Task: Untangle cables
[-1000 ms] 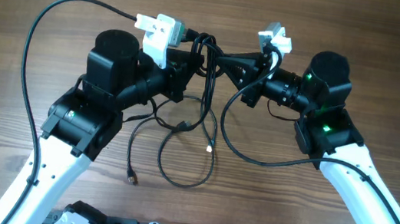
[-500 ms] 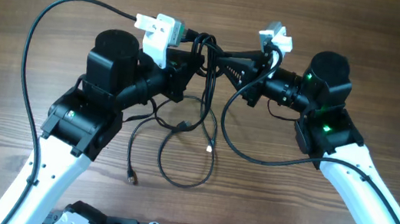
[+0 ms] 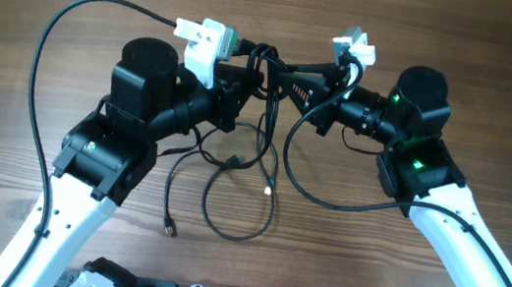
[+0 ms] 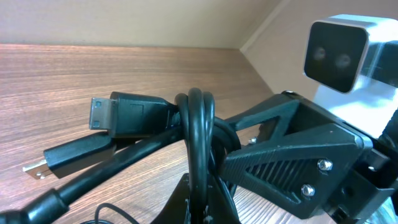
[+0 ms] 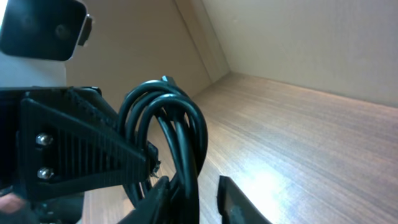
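A wood-grain table (image 3: 505, 57) meets a plain beige wall (image 5: 311, 37).

bare table (image 3: 466, 52) around central cables (image 3: 263, 60)

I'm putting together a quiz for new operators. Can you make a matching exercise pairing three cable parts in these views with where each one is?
Things:
1. looped cables
2. silver-tipped plug
3. brownish-tipped plug

Places:
A. lying on the table close beside the left arm
B. raised off the table, in the left gripper
C. lying on the table about midway between the two arms

Pairs: 1-B; 2-C; 3-A
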Controlling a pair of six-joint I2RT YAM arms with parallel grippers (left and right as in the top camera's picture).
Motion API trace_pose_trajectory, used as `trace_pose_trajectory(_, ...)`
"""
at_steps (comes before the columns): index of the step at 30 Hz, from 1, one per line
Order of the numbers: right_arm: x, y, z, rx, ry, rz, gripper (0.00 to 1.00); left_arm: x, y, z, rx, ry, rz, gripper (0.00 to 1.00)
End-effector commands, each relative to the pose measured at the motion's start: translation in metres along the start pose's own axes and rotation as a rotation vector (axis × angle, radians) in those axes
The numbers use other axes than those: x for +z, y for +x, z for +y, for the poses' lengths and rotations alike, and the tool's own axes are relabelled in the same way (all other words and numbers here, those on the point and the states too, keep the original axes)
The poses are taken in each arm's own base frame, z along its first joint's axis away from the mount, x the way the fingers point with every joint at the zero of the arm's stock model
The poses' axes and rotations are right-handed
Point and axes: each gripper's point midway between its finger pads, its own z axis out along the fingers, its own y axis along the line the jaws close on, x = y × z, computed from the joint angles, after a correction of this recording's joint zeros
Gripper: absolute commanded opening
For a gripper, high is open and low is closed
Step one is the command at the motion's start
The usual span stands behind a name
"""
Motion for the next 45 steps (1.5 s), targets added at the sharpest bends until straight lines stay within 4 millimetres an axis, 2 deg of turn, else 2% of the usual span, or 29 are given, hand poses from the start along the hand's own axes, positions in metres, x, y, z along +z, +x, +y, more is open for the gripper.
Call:
trace_pose_trajectory(1,0.0,-0.002,0.0,-0.004,0.002,-0.008,0.35,0.0,-0.003,-0.008,-0.002,0.042,0.0,0.04)
trace_pose_trajectory(2,0.0,-0.002,0.0,-0.006,0.002,-0.009,0.39,0.0,-0.003,-0.009,-0.002,0.043,0.001,0.04)
trace_pose_trajectory(4,0.0,-0.004,0.001,-0.01,0.0,-0.014,0.4,0.0,-0.003,-0.01,-0.001,0.053,0.003,0.04)
trace_pose_trajectory(7,0.0,-0.004,0.001,-0.013,0.0,-0.016,0.09,0.0,-0.003,-0.012,0.0,0.06,0.003,0.04)
trace_pose_trajectory(8,0.0,-0.004,0.001,-0.013,0.0,-0.016,0.04,0.0,-0.003,-0.012,0.0,0.06,0.003,0.04)
trace_pose_trajectory(14,0.0,-0.004,0.001,-0.009,-0.001,-0.015,0.04,0.0,-0.005,-0.012,0.003,0.062,-0.003,0.04)
trace_pose_trajectory(18,0.0,-0.003,0.001,0.057,0.0,-0.012,0.05,0.0,-0.01,-0.008,0.006,0.037,-0.028,0.04)
trace_pose_trajectory(24,0.0,-0.002,0.002,0.126,-0.005,-0.005,0.04,-0.009,-0.032,0.046,-0.31,-0.258,-0.203,0.04)
trace_pose_trajectory(28,0.0,-0.002,0.001,0.125,0.0,-0.007,0.04,-0.02,-0.041,0.071,-0.548,-0.365,-0.335,0.04)
trace_pose_trajectory(33,0.0,-0.002,0.001,0.126,-0.001,-0.006,0.04,-0.026,-0.045,0.08,-0.732,-0.384,-0.417,0.04)
trace_pose_trajectory(40,0.0,-0.001,0.0,0.13,0.001,-0.003,0.04,-0.026,-0.043,0.081,-0.752,-0.389,-0.415,0.04)
trace_pose_trajectory(41,0.0,0.0,0.0,0.13,0.002,-0.002,0.05,-0.025,-0.041,0.081,-0.721,-0.395,-0.401,0.04)
trace_pose_trajectory(42,0.0,-0.001,0.0,0.129,0.002,-0.003,0.1,-0.024,-0.04,0.079,-0.683,-0.392,-0.382,0.04)
trace_pose_trajectory(44,0.0,-0.002,-0.003,0.129,0.02,-0.011,0.39,-0.02,-0.038,0.071,-0.589,-0.365,-0.328,0.04)
trace_pose_trajectory(45,0.0,-0.003,-0.006,0.129,0.037,-0.018,0.46,-0.017,-0.036,0.066,-0.532,-0.344,-0.294,0.04)
